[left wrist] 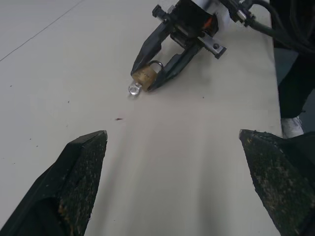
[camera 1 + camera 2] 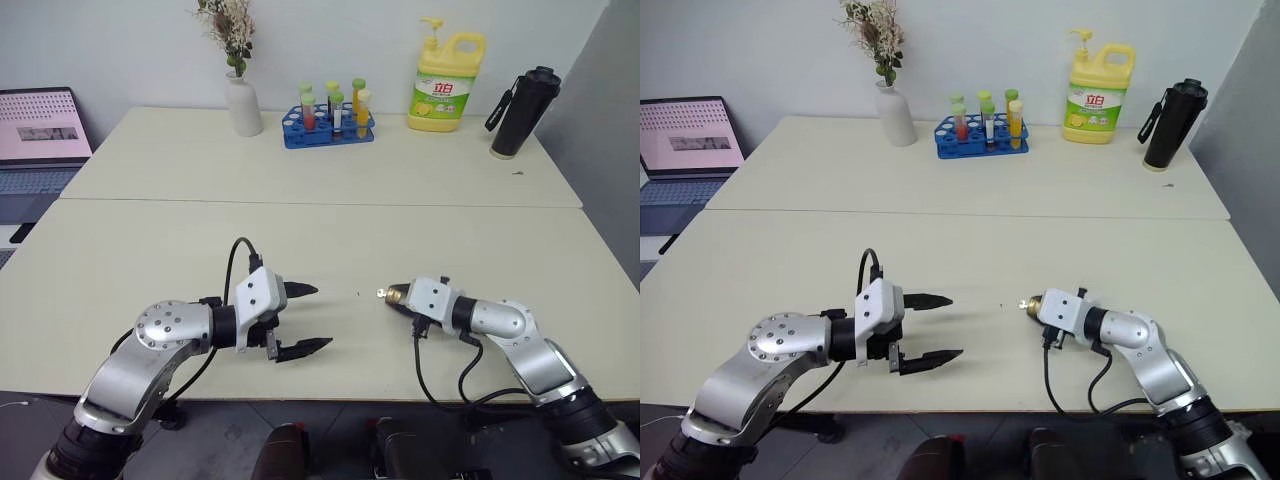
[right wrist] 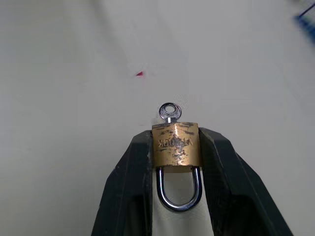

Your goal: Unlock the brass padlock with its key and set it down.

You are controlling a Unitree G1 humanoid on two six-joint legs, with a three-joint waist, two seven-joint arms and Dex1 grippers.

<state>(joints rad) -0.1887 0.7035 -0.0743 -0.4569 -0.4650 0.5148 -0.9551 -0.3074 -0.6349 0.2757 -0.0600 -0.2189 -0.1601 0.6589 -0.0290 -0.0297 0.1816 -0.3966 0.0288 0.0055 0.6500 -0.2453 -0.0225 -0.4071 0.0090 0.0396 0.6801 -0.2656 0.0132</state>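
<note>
The pale counter carries, along its far side, a yellow detergent bottle, a black flask, a white vase and a blue rack of tubes. Nearer the robot, the left end effector hangs above the bare surface with its fingers spread wide and nothing between them. Facing it, well apart, the right end effector pinches the brass padlock by its body, shackle back between the fingers. The key sticks out of the padlock's front end.
</note>
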